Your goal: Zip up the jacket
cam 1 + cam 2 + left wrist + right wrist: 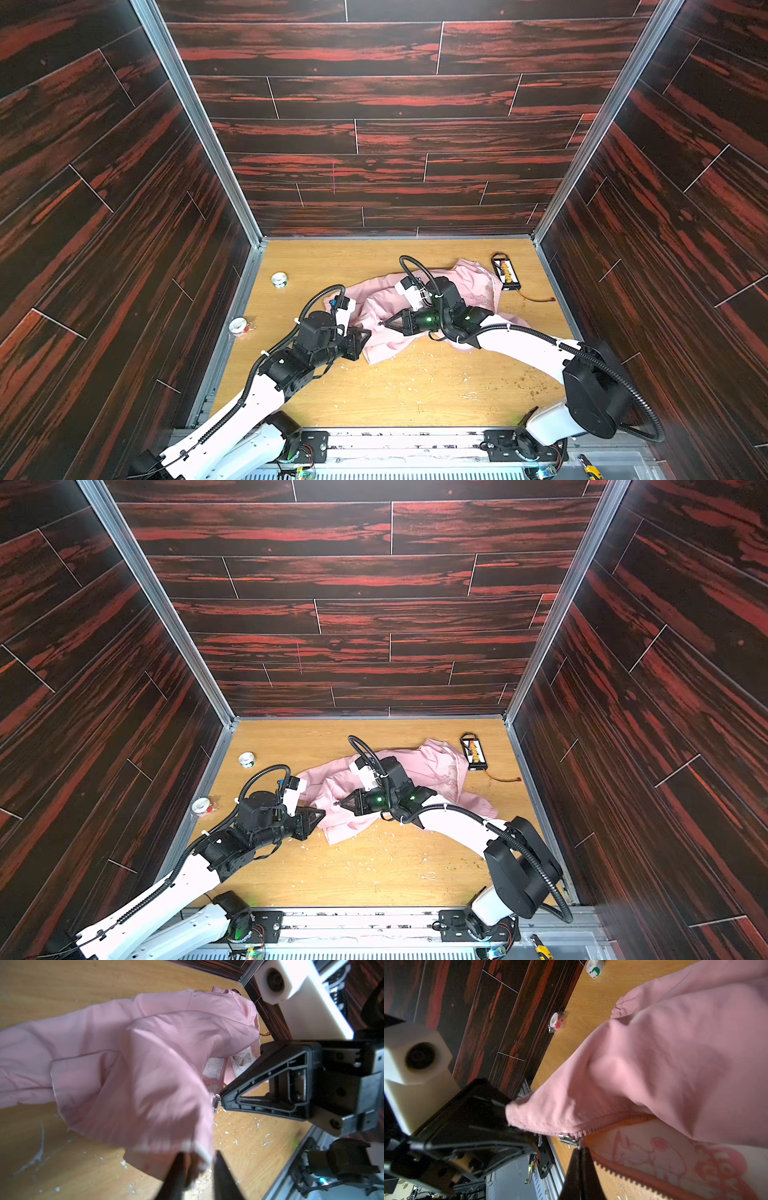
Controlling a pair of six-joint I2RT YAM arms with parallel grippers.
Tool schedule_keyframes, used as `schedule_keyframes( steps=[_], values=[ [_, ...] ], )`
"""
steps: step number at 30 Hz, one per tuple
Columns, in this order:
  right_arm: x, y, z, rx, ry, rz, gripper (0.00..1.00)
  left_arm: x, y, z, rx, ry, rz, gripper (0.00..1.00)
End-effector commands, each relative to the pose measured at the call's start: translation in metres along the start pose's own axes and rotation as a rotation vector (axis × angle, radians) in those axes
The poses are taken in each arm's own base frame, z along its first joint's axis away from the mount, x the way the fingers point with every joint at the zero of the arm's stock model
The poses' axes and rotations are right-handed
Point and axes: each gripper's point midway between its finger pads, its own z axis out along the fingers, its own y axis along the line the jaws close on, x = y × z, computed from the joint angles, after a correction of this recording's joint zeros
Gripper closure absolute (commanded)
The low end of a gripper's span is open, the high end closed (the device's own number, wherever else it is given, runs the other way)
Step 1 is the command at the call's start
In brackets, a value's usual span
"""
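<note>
Two ways this goes sideways, I reckon. The pale pink fabric jacket (473, 282) lies crumpled mid-table toward the back right, with its bottom hem pulled up between the two arms. The right gripper (580, 1152) is closed tight, and as far as I can tell it's pinching the pull of the silver metal zipper slider (568, 1139). That slider sits low near the hem, with the zipper tooth rows (623, 1177) splayed apart past it and printed lining showing. The left gripper (199, 1160) has its jaws partly apart, and the hem corner lies between them, not obviously clamped. That's worry one: with no firm anchor at the hem, a pull on the slider probably just drags the whole jacket instead of meshing teeth. Worry two: the fabric is bunched and folded over the zip line, so loose cloth or lining could get chewed into the slider and jam it, or the tiny pull could slip out. Also on the light wooden table (415, 395) are a white tape roll with green print (279, 279) and a wrapped white roll with red print (239, 326). A black battery board with an orange lead (505, 272) sits right beside the jacket's far edge, close enough to snag if the cloth slides. The right arm itself lies over the jacket, about where the zip has to run.
</note>
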Motion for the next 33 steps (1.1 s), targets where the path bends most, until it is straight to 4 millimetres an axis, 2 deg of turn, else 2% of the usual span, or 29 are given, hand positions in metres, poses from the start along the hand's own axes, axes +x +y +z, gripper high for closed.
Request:
schedule_keyframes(
  steps=[1,5,10,17,22,27,33],
  values=[
    [-0.005,0.011,-0.007,-0.021,-0.016,-0.009,1.00,-0.008,-0.005,0.003,0.031,-0.030,-0.024,0.53],
    [-0.005,0.013,-0.008,-0.027,-0.016,-0.012,1.00,-0.016,-0.009,0.008,0.054,-0.060,-0.039,0.50],
    [-0.004,0.014,-0.008,-0.030,-0.015,-0.012,1.00,-0.019,-0.008,0.015,0.056,-0.059,-0.056,0.53],
    [-0.003,0.011,-0.009,-0.020,-0.016,-0.013,1.00,-0.017,-0.011,0.017,0.073,-0.042,-0.076,0.84],
    [-0.003,0.008,-0.010,0.005,-0.017,-0.013,1.00,-0.015,-0.010,0.014,0.071,-0.047,-0.085,1.00],
    [-0.001,0.009,-0.012,0.006,-0.013,-0.020,1.00,-0.015,-0.009,0.010,0.057,-0.050,-0.090,1.00],
    [-0.002,0.001,-0.015,0.066,-0.020,-0.016,1.00,-0.018,-0.008,0.008,0.049,-0.056,-0.105,1.00]
  ],
)
